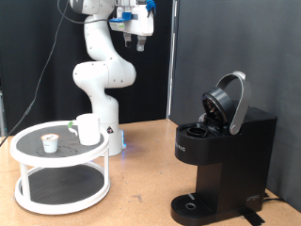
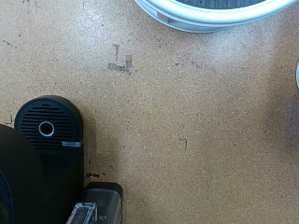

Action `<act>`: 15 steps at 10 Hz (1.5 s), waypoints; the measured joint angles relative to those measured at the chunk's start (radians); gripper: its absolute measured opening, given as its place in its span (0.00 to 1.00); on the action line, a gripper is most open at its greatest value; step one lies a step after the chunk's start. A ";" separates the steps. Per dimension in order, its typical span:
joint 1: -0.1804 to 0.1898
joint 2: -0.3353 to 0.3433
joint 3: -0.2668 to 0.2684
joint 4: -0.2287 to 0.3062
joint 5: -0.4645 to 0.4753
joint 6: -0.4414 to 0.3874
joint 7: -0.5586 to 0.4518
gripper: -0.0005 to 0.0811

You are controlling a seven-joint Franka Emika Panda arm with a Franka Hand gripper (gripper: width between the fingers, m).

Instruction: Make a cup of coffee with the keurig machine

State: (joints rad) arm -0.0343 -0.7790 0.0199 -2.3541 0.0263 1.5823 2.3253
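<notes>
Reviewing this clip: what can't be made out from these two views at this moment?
- Gripper: exterior view, small and high, but open; it does not show in the wrist view.
- Keurig machine: lid up, but the pod chamber is dark in the exterior view; the wrist view's edge cuts off part of it.
- Pod: too small for detail.
</notes>
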 joint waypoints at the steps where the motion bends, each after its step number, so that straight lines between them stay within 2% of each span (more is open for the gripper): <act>1: -0.002 0.000 -0.001 0.000 0.000 0.000 0.000 0.91; 4: -0.025 0.000 -0.062 0.000 -0.009 0.003 -0.037 0.91; 7: -0.062 0.005 -0.144 0.000 -0.079 0.008 -0.113 0.91; 8: -0.070 0.011 -0.156 0.000 -0.083 0.012 -0.124 0.91; 11: -0.070 0.012 -0.166 0.000 -0.082 0.007 -0.161 0.91; 15: -0.089 0.059 -0.270 0.031 -0.143 0.007 -0.259 0.91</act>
State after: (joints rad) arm -0.1237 -0.7204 -0.2497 -2.3231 -0.1172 1.5892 2.0659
